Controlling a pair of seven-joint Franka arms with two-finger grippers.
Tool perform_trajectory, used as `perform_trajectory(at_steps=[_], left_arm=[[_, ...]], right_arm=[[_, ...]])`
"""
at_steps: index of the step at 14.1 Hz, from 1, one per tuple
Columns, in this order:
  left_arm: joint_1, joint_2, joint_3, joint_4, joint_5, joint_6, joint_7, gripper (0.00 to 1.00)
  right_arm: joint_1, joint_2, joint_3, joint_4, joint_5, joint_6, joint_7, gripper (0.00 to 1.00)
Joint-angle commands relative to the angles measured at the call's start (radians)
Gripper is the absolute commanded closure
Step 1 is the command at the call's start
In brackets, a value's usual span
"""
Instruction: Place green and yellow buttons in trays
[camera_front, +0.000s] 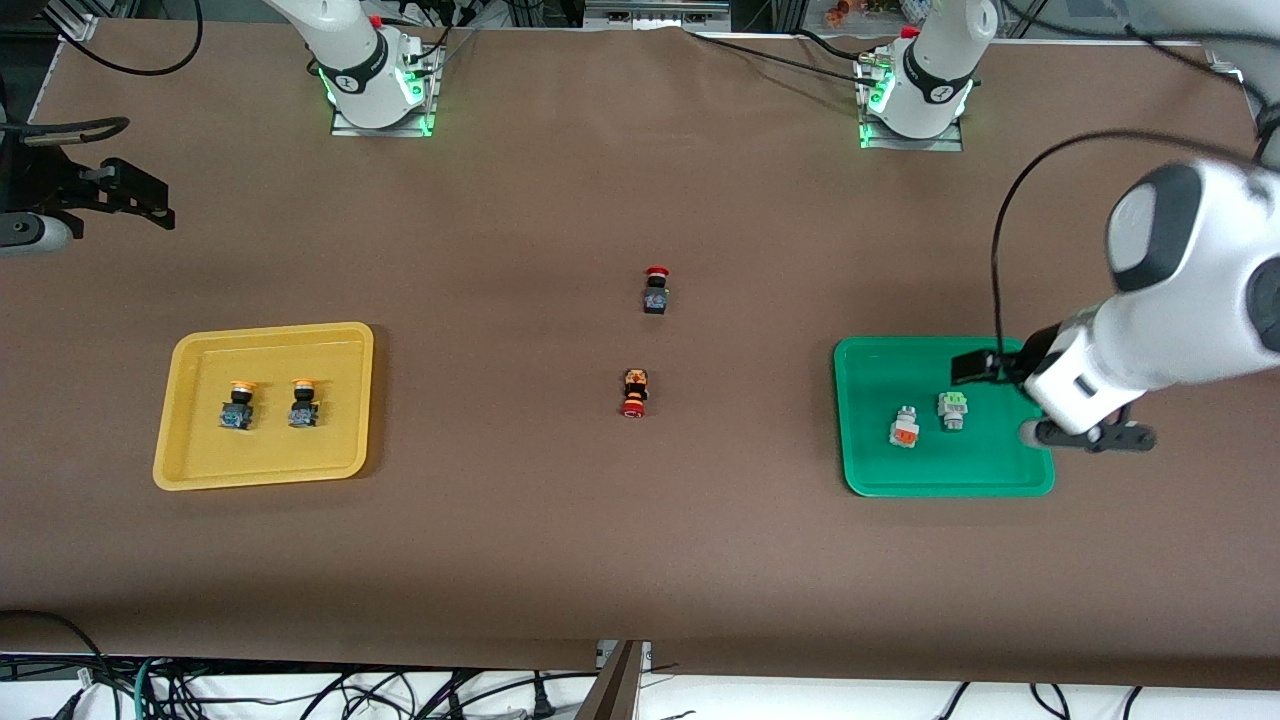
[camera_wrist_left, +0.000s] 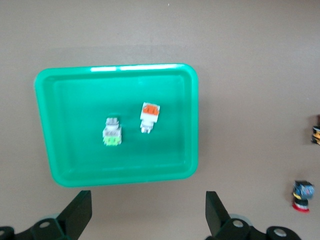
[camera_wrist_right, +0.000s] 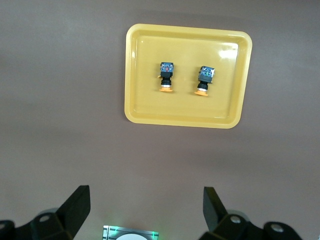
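Observation:
The green tray (camera_front: 950, 487) lies toward the left arm's end of the table. In it lie a white green-marked button (camera_front: 953, 408) and a white orange-marked button (camera_front: 904, 428), apart from each other. My left gripper (camera_front: 1093, 437) is open and empty, up over the tray's rim on the left arm's side. Its wrist view shows the tray (camera_wrist_left: 120, 176), both buttons (camera_wrist_left: 112, 134) (camera_wrist_left: 149, 116) and the open gripper (camera_wrist_left: 148, 200). The yellow tray (camera_front: 260, 475) holds two yellow-capped buttons (camera_front: 238, 405) (camera_front: 304, 402). My right gripper (camera_wrist_right: 146, 195) waits open and empty, high over its base and the yellow tray (camera_wrist_right: 180, 120).
A red-capped black button (camera_front: 656, 290) stands at the table's middle. A red-capped orange-black button (camera_front: 635, 392) lies nearer to the front camera. Both arm bases (camera_front: 375, 90) (camera_front: 915, 100) stand along the table's edge. Brown table stretches between the trays.

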Motion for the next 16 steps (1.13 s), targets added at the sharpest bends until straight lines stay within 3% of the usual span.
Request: perform_trajectory(at_steps=[1,5,9,16], left_arm=[[0.003,-0.080,0.008,-0.033,-0.005,-0.056,0.001,0.00],[-0.025,-0.186,0.041,-0.067,-0.001,-0.064,-0.003,0.00],[-0.132,-0.278,0.207,-0.176,0.001,-0.023,-0.008,0.00],[-0.135,-0.289,0.195,-0.181,-0.008,-0.038,-0.068,0.00]], right_arm=[[-0.008,0.029,0.013,0.048,-0.004,0.000,-0.009,0.00],[-0.010,0.031,0.013,0.048,-0.004,0.000,-0.012,0.00],[-0.013,0.037,0.012,0.048,-0.004,0.001,-0.009,0.00],[-0.013,0.038,0.010,0.048,0.018,0.003,-0.004,0.00]])
